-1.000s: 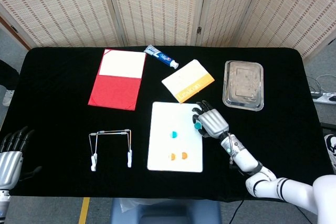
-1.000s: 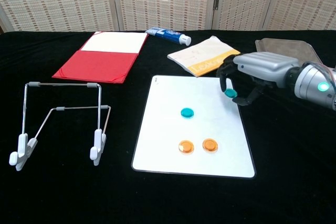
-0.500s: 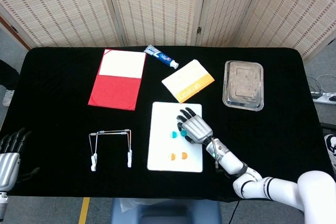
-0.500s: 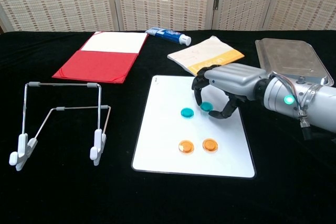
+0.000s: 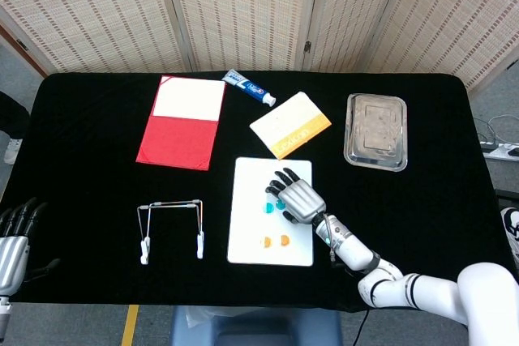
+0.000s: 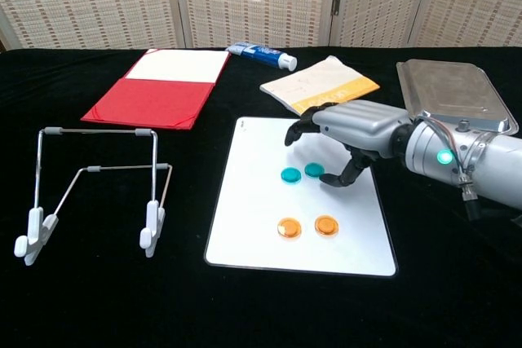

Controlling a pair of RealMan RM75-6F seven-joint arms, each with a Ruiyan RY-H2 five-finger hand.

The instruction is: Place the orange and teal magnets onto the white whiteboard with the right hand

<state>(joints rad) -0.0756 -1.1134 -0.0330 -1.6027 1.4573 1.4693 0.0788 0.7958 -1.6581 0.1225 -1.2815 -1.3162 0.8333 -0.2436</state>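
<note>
The white whiteboard (image 6: 245, 226) (image 5: 250, 228) lies flat at the table's front middle. On it sit two teal magnets (image 6: 290, 174) (image 6: 314, 170) side by side, one of them teal magnet (image 5: 268, 207), and two orange magnets (image 6: 289, 227) (image 6: 326, 224) nearer the front, orange magnets (image 5: 266, 242) (image 5: 285, 240). My right hand (image 6: 347, 132) (image 5: 293, 197) hovers just above the right teal magnet, fingers spread, holding nothing. My left hand (image 5: 12, 237) rests open at the far left edge, fingers apart.
A wire stand (image 6: 94, 193) stands left of the board. Behind it lie a red folder (image 6: 159, 87), a toothpaste tube (image 6: 261, 55), a white and orange booklet (image 6: 322, 83) and a metal tray (image 6: 453, 91) at the right.
My right hand carried a teal magnet leftward over the board, set it down beside the first teal magnet, and has opened its fingers off it.
</note>
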